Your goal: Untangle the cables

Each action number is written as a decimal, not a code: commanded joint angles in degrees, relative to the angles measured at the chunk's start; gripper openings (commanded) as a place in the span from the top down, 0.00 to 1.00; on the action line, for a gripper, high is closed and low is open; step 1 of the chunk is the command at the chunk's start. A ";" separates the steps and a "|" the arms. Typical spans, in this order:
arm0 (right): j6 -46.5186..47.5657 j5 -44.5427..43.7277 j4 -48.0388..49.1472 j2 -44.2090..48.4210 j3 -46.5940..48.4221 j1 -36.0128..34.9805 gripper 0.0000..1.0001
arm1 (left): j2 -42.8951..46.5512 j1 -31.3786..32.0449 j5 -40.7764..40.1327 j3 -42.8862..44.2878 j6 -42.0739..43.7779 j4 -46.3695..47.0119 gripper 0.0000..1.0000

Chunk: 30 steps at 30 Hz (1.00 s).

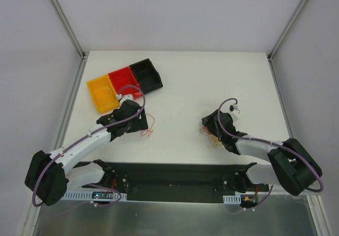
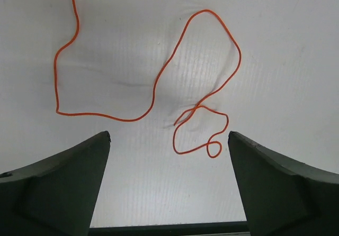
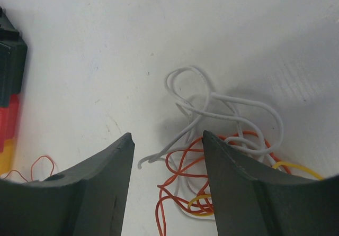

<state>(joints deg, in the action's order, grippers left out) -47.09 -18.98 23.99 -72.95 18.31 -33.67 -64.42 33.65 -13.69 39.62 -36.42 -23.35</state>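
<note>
A tangle (image 3: 212, 156) of thin white, orange and yellow wires lies on the white table, and shows small in the top view (image 1: 213, 137). My right gripper (image 3: 167, 136) is open just above it, with orange and white strands between its jaws; it sits right of centre in the top view (image 1: 207, 126). One separate orange wire (image 2: 159, 82) lies in loose loops on the table, also seen in the top view (image 1: 148, 126). My left gripper (image 2: 168, 135) is open and empty just short of that wire's small end loop, and is left of centre in the top view (image 1: 141, 121).
A row of three small trays, yellow (image 1: 101, 93), red (image 1: 123, 81) and black (image 1: 146, 74), stands at the back left, close behind the left arm. The trays' edge (image 3: 8, 88) shows at the left of the right wrist view. White walls enclose the table.
</note>
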 commanded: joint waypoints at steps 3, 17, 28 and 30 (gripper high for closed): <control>0.68 0.97 1.85 -0.88 -0.11 0.01 0.43 | 9.74 -0.69 0.50 -3.84 -6.90 -0.20 0.01; 1.47 2.02 2.91 -1.41 -0.02 -0.08 0.43 | -9.29 -1.13 7.90 10.03 21.47 -3.36 0.01; 2.18 2.28 4.75 -1.49 -0.38 0.01 0.43 | -27.51 -4.03 18.08 14.44 23.95 -2.32 0.01; 2.09 2.46 4.93 -1.84 -0.38 0.01 0.43 | -27.07 -3.94 19.75 12.95 23.51 -0.91 0.01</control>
<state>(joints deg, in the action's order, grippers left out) -45.71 -17.04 26.76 -74.02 18.09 -33.67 -92.79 29.56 0.36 53.49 -13.87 -25.10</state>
